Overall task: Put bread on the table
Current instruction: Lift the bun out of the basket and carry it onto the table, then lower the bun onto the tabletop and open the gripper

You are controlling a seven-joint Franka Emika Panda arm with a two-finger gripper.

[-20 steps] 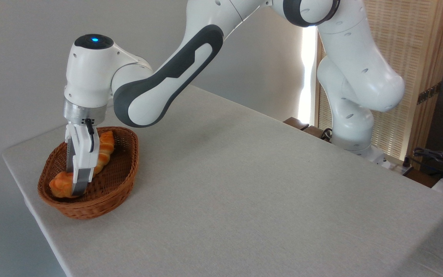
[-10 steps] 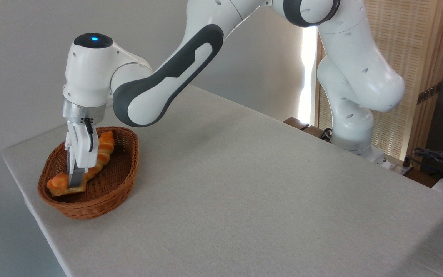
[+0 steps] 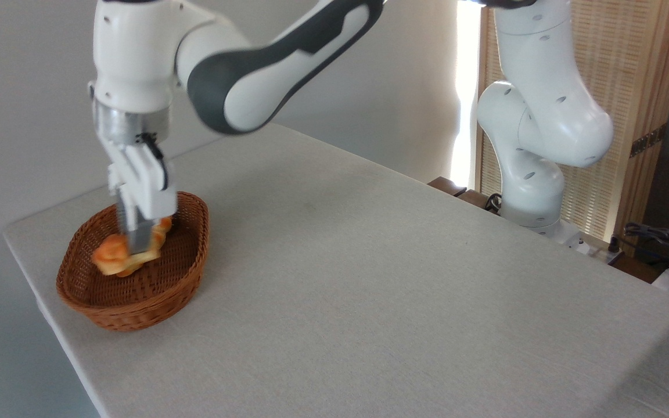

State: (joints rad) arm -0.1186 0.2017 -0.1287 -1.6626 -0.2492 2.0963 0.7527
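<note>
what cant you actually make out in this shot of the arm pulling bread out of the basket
- Bread: motion-blurred in the camera view, so its shape and how many pieces are unclear.
- Gripper: its tips are blurred against the bread.
- Basket: the bread hides part of the floor inside.
- Arm: its upper part is cut off by the top edge.

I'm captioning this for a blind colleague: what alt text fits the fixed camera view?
A white robot arm's gripper holds an orange-golden bread lifted above a brown wicker basket at the left end of a light grey-beige table. The picture is motion-blurred around the gripper.

brown wicker basket (image 3: 137, 302), slatted wooden screen (image 3: 619, 69)
</note>
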